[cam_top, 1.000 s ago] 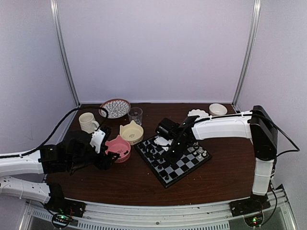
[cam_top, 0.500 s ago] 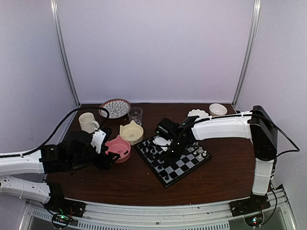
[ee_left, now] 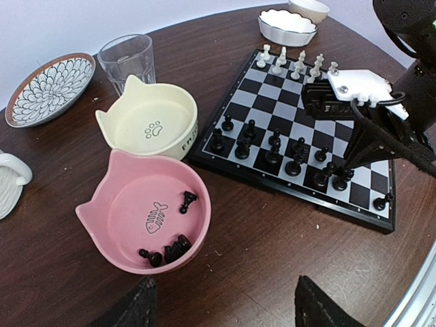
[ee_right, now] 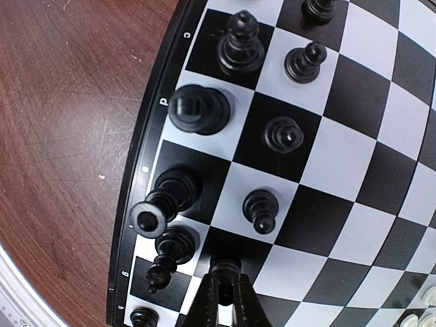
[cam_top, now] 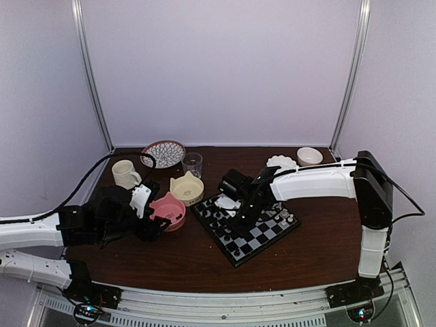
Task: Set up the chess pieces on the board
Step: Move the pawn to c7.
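Note:
The board [cam_top: 264,236] lies right of centre, with several black chess pieces [ee_right: 197,109] standing on the squares along its near-left edge. My right gripper [ee_right: 225,276] is shut on a small black piece [ee_right: 225,264] low over a dark square in the second row from that edge. In the top view the right gripper [cam_top: 240,216] hangs over the board's left half. More black pieces [ee_left: 170,251] lie in a pink bowl [ee_left: 129,180]. My left gripper [ee_left: 228,310] is open and empty over bare table, just in front of the pink bowl.
White chessmen [ee_left: 293,65] line the board's far edge. A cream bowl [ee_left: 146,122], a glass [ee_left: 126,58], a patterned plate [ee_left: 48,88] and a mug [cam_top: 125,174] stand at the back left. A scalloped white dish [ee_left: 286,24] and a small bowl [cam_top: 309,155] stand behind the board.
The right gripper has edged slightly left over the board, still shut on its piece. The left arm has stayed put.

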